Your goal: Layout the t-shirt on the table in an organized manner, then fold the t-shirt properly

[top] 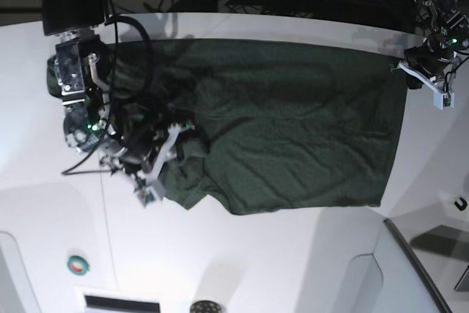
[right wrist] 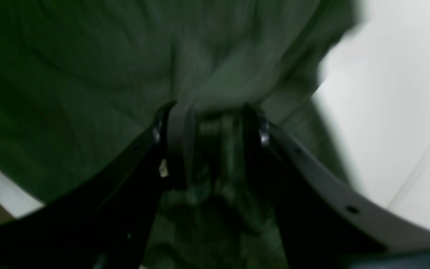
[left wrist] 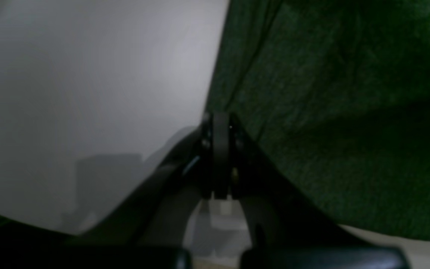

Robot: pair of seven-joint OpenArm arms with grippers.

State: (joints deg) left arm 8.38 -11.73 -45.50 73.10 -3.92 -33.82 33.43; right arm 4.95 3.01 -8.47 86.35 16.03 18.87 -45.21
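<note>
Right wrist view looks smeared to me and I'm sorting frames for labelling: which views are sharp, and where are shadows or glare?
Right wrist view: motion-blurred, t-shirt streaked. Left wrist view: dim and soft, gripper shadow on the table. Base view: sharpest, with glare on the table's near edge and arm shadows.

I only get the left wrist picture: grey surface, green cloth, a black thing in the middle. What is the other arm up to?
Observer: The right gripper has its jaws apart, with bunched t-shirt fabric between them.
Operator: Is the shirt laid out flat?
Observer: Mostly. In the base view it lies spread on the table, but the sleeve end near the right arm is crumpled.
Operator: And where does my black thing sit on the shirt?
Observer: The left gripper, jaws shut, is at the shirt's far corner, opposite the crumpled end.
</note>
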